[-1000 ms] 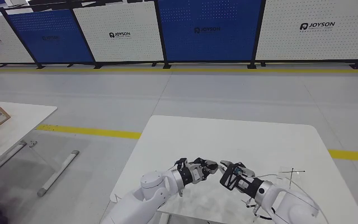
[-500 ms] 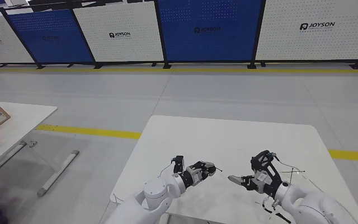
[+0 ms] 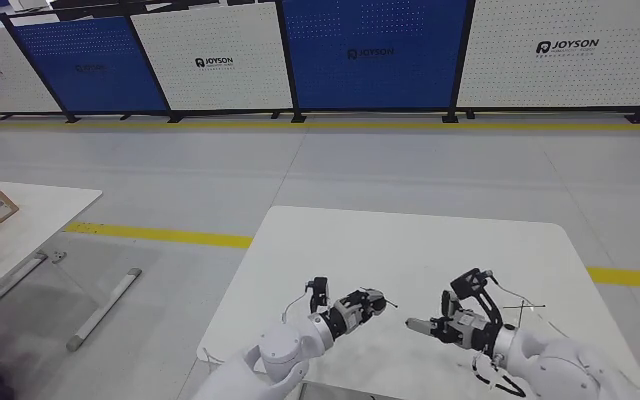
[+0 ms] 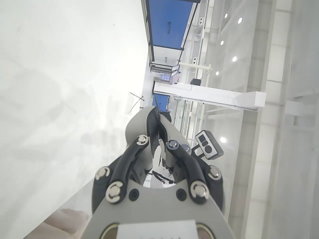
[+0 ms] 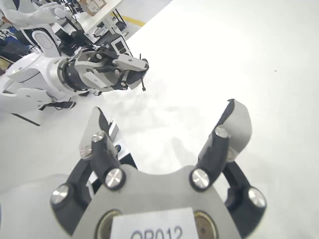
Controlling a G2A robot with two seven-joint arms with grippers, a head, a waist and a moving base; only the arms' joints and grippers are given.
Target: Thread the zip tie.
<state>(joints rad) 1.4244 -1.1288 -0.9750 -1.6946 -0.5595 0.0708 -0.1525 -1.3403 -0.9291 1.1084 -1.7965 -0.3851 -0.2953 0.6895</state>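
A thin black zip tie [image 4: 155,128] is pinched between the fingers of my left gripper [image 4: 154,115], which is shut on it. In the top view the left gripper [image 3: 372,299] sits over the near middle of the white table [image 3: 400,235], and the zip tie [image 3: 390,301] pokes out toward the right. From the right wrist view the zip tie [image 5: 142,82] hangs from the left gripper [image 5: 139,72], small head at the lower end. My right gripper [image 5: 165,106] stands wide open and holds nothing. It faces the left gripper across a short gap, as the right gripper [image 3: 422,324] shows from above.
Two thin black ties [image 3: 522,305] lie crossed on the table near its right edge, behind the right arm, and show as ties [image 4: 135,100] from the left wrist. A second white table [image 3: 40,205] stands off to the left across the floor.
One second ago the two grippers were close together at the table's near middle. The right gripper has since drawn back to the right and stands open. The left gripper keeps the zip tie.
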